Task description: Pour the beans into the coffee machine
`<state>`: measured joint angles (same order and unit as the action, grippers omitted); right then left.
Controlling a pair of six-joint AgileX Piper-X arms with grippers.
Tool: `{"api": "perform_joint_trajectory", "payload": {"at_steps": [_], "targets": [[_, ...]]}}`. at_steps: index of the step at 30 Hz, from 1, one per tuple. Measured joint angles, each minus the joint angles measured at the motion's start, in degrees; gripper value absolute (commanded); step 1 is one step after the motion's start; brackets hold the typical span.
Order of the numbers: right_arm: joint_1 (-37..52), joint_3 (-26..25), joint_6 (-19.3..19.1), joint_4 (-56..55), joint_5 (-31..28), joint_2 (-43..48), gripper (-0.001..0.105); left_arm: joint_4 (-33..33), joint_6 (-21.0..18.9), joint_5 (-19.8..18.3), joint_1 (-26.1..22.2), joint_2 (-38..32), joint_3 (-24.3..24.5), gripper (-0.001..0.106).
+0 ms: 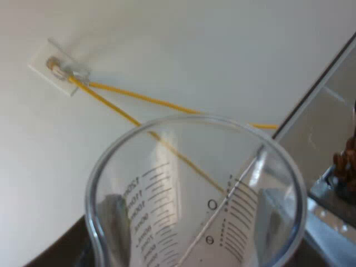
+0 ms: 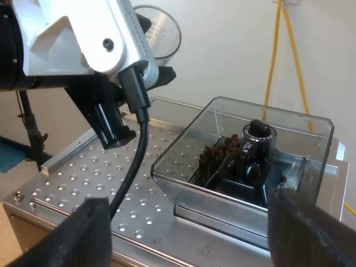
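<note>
1. The right gripper (image 2: 200, 242) hangs on the near side of the bean hopper (image 2: 311, 133). Its two black fingers (image 2: 92, 233) are spread wide with nothing between them.
2. The bean hopper is a clear open box on top of the espresso machine (image 2: 67, 222). The beans (image 2: 217, 151) lie heaped inside it against a black knob (image 2: 258, 133) at its middle.
3. Beside the hopper runs the machine's dimpled metal top plate (image 2: 83, 178).
4. Over that plate, apart from the hopper and higher than its rim, the left gripper (image 2: 146, 65) is pinching the measuring glass (image 2: 158, 33), which is tilted.
5. From the left wrist, the measuring glass (image 1: 194, 183) shows its open mouth, printed scale lines on its clear side, and dark fingers (image 1: 114, 214) pressed against it on either side. The hopper's edge and a few beans (image 1: 347, 161) sit just beside the rim.
6. Beyond the hopper is a pale wall (image 2: 222, 50), down which a yellow cable (image 2: 272, 55) runs.
7. In the left wrist view the yellow cable (image 1: 139, 99) leads to a white wall socket (image 1: 55, 69) on the wall.
</note>
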<state>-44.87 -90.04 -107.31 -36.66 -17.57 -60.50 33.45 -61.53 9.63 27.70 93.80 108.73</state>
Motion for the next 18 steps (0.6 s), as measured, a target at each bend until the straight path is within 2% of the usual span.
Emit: {"api": "perform_joint_trajectory", "payload": {"at_steps": [11,18], "targets": [[0.0,0.0,0.0,0.0,-0.1,0.0,0.062,-0.7,1.7,0.0,0.3,2.6,0.1,0.029],[0.0,0.0,0.0,0.0,-0.1,0.0,0.062,-4.6,8.0,2.6,2.7,3.4,0.1,0.029]]}}
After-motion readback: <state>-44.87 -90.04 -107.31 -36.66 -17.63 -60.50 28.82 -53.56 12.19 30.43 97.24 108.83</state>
